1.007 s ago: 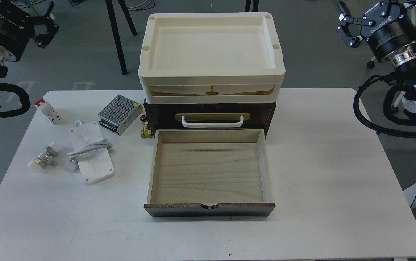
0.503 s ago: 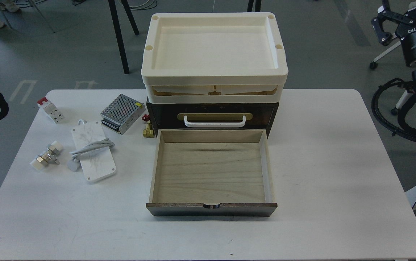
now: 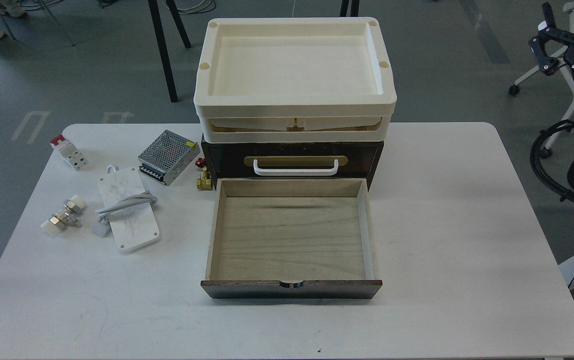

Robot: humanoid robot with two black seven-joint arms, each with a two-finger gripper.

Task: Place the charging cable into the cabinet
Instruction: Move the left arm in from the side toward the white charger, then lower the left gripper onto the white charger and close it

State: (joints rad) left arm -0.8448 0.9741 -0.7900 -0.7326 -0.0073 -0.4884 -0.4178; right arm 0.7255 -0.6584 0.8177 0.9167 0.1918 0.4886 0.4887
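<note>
The charging cable point(image 3: 126, 205) lies on the left part of the white surface point(image 3: 447, 240), draped across a flat white slab point(image 3: 128, 209) with rounded corners and faint grey marks. Its small white plug end point(image 3: 99, 228) rests just off the slab's left edge, on the surface itself. The cabinet point(image 3: 292, 160) stands at centre; its lower drawer point(image 3: 291, 235) is pulled fully out and holds nothing visible. Two cream trays point(image 3: 294, 65) are stacked on top of the cabinet.

Only the right pincer point(image 3: 549, 37) is in view, at the upper right, well apart from the cable. It is seen small and partly cut off, but its fingers can be seen to be apart. The left pincer is not in view.

Handling notes (judgement):
- The cord is likely light, soft and limp; it will sag and may slide off the slab if lifted alone.
- The slab appears thin, stiff and smooth, lying flat, so its edges offer little purchase.
- Preferred hold: the bunched run of cord over the middle of the slab, where the strands lie together.
- The drawer opening is wide; release from directly above is sufficient.
</note>
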